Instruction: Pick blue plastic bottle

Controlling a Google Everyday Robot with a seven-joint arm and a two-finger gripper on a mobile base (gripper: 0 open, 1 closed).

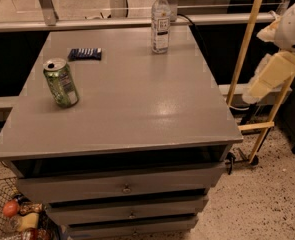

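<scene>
The blue plastic bottle [160, 21] is a tall clear bottle with a white cap and a white label. It stands upright near the far edge of the grey table top [132, 99], right of centre. My gripper [270, 75] hangs at the end of the white and cream arm off the table's right side. It is well to the right of the bottle, nearer to me, and not touching anything.
A dented green can [61, 82] stands at the left of the table. A flat dark blue packet [85, 53] lies behind it. A yellow wooden frame [247, 49] stands to the right of the table. The cabinet has drawers [124, 186] below, and a wire basket [12, 216] sits on the floor at the lower left.
</scene>
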